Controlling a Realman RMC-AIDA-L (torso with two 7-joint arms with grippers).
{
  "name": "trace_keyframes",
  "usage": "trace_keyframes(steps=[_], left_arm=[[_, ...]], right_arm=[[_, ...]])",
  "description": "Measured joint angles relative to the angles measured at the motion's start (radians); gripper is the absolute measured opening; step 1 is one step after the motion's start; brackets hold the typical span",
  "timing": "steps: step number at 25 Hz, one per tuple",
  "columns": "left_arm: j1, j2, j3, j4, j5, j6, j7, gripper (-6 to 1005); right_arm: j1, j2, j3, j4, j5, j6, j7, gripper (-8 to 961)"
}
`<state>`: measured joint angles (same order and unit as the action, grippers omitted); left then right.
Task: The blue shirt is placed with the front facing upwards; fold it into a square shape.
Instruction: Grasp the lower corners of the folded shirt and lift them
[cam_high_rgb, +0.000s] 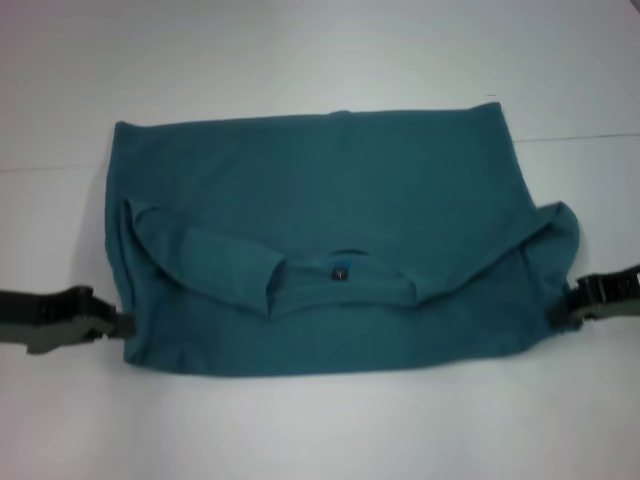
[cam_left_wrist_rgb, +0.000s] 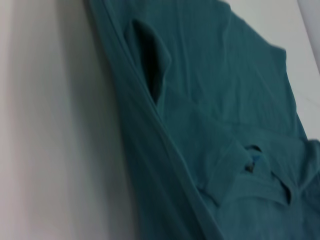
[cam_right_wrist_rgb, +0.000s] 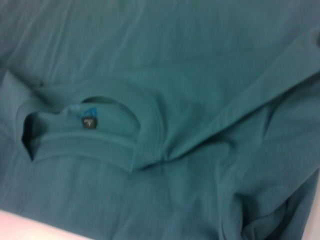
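blue shirt (cam_high_rgb: 330, 190) lay folded on the white table (cam_high_rgb: 300, 50), collar (cam_high_rgb: 340, 285) toward near edge | left gripper (cam_high_rgb: 122, 323) touched its near-left corner, fingers' state not clear | right gripper (cam_high_rgb: 568, 308) at right edge, fingers' state not clear

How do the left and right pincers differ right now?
The left pincer meets the large teal-blue cotton shirt at its straight, flat side edge; the right pincer meets a bunched, rounded sleeve fold. The left sits slightly nearer the robot. Both are held above the white table, flanking the shirt.
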<state>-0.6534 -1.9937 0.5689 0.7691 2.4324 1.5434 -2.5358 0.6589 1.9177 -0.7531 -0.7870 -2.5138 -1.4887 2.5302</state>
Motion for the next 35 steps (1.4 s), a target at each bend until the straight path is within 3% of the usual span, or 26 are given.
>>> trace_keyframes(steps=[10, 16, 28, 35], left_arm=[[0.067, -0.016, 0.021, 0.093, 0.057, 0.252, 0.022, 13], [0.094, -0.033, 0.006, 0.122, 0.063, 0.255, 0.04, 13], [0.102, -0.021, -0.119, 0.124, 0.021, 0.193, 0.021, 38], [0.105, -0.008, -0.154, 0.067, 0.042, 0.113, -0.137, 281]], right_arm=[[-0.038, -0.003, -0.005, -0.081, -0.101, -0.226, -0.012, 74], [-0.037, 0.001, 0.002, -0.077, -0.135, -0.209, -0.028, 74], [-0.024, -0.014, 0.004, -0.084, -0.14, -0.145, -0.002, 75], [-0.015, -0.019, 0.025, -0.084, -0.132, -0.161, -0.006, 75]])
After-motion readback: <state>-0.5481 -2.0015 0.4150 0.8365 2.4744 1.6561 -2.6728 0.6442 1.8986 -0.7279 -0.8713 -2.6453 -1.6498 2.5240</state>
